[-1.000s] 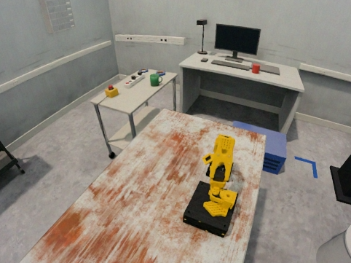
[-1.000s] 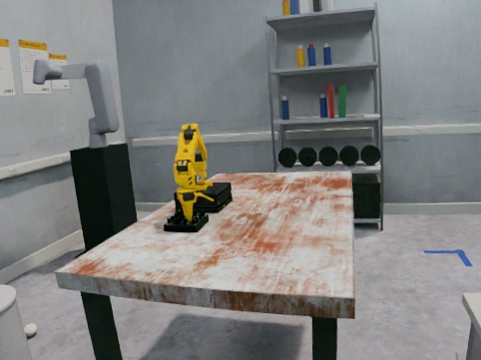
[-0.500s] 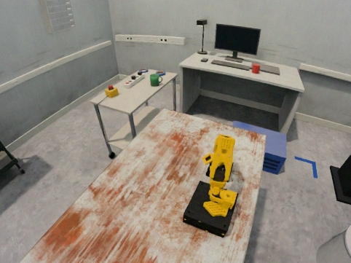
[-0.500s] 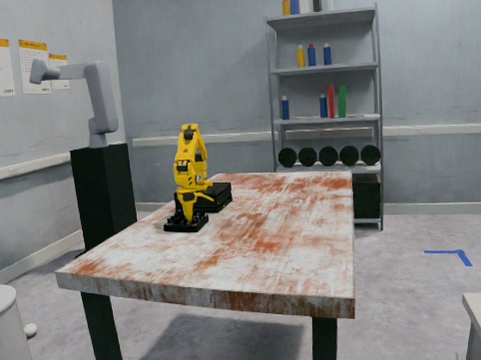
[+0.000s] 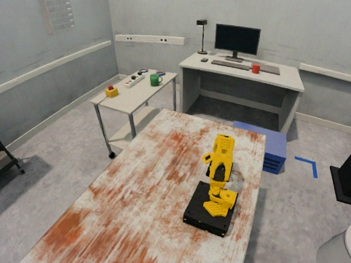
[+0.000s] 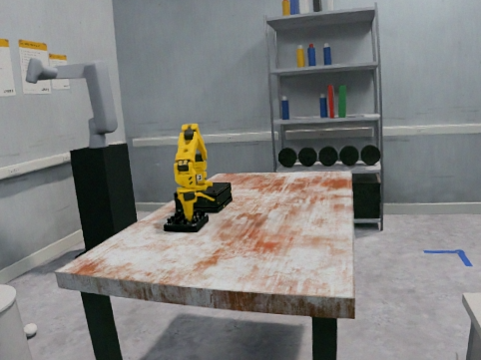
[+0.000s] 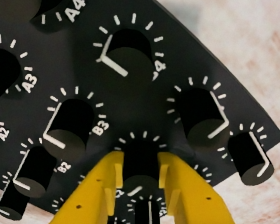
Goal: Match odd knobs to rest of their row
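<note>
The black knob box (image 5: 207, 172) (image 6: 184, 228) (image 7: 82, 55) lies under the arm. In the wrist view my gripper (image 7: 141, 167) (image 6: 189, 218) is shut on a knob, with a jaw against each side; by its place it is C3. Its white line shows at the tip, slanting up-right. The B4 knob (image 7: 131, 62), B3 knob (image 7: 70, 125) and B2 knob (image 7: 36, 167) have lines toward the upper left. The C4 knob (image 7: 202, 115) and the unlabelled knob (image 7: 247, 155) beyond it have lines toward the upper right. The jaws hide some knobs, labels and marks.
The arm's black base (image 5: 205, 209) (image 6: 220, 196) stands beside the knob box on the rust-stained table (image 5: 146, 186) (image 6: 279, 269). Knobs stand close around the jaws. A trolley, a desk, a blue cabinet and shelves stand away from the table.
</note>
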Motion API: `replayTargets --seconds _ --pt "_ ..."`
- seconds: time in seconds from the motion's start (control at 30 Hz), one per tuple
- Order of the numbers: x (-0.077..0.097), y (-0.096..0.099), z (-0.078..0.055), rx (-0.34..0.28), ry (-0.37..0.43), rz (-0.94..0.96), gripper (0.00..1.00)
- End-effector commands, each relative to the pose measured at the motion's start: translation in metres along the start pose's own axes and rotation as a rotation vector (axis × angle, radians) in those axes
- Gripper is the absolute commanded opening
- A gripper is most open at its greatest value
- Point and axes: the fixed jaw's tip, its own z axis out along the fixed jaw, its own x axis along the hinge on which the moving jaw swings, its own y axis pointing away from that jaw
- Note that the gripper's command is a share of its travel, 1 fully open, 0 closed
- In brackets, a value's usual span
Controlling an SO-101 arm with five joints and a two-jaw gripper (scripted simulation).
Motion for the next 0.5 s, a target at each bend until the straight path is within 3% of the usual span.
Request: replayTargets --seconds 0.0,0.47 --pt "-0.0026 0.0046 0.0036 -0.026 -0.014 0.006 0.04" --pt "-0.0026 0.0046 0.0036 -0.026 -0.014 0.006 0.01"
